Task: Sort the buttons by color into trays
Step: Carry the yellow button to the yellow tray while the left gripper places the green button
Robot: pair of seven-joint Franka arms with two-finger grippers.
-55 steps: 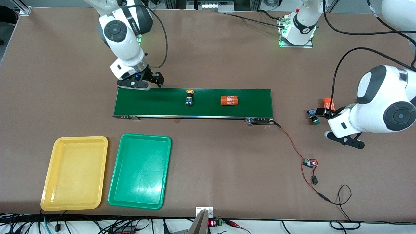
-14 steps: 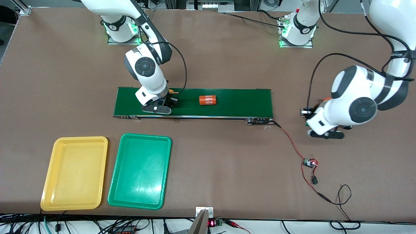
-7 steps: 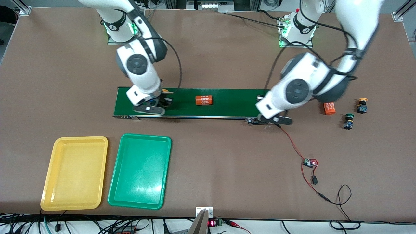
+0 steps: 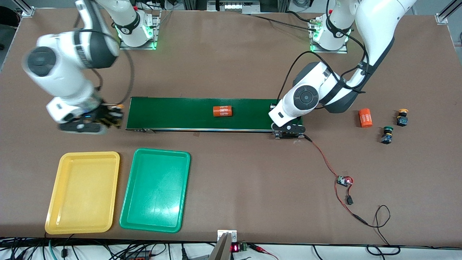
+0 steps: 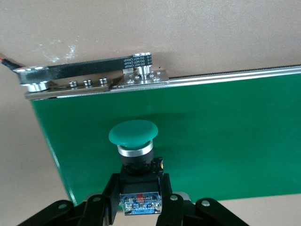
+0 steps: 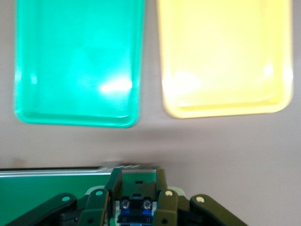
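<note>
My right gripper (image 4: 110, 119) is shut on a yellow-capped button (image 4: 119, 107) and holds it above the table just off the conveyor belt's end, at the right arm's end. The right wrist view shows its fingers (image 6: 161, 186) clamped on the button's body (image 6: 134, 209), with the green tray (image 6: 80, 61) and yellow tray (image 6: 225, 56) ahead. My left gripper (image 5: 140, 181) is shut on a green-capped button (image 5: 134, 134) over the belt's other end (image 4: 288, 127). A yellow-capped button (image 4: 402, 117) and a green-capped button (image 4: 387, 134) lie on the table. The yellow tray (image 4: 83, 191) and green tray (image 4: 155, 189) are empty.
The dark-green conveyor belt (image 4: 252, 113) carries an orange 4680 cylinder (image 4: 222, 111). Another orange cylinder (image 4: 365, 118) lies on the table beside the loose buttons. A small circuit board (image 4: 344, 180) with red wires lies nearer to the front camera than the belt's end.
My right gripper lifted the yellow-capped button off the belt and swung out past the belt's end. My left gripper carried the green-capped button over the belt's other end. The cylinder rode along the belt.
</note>
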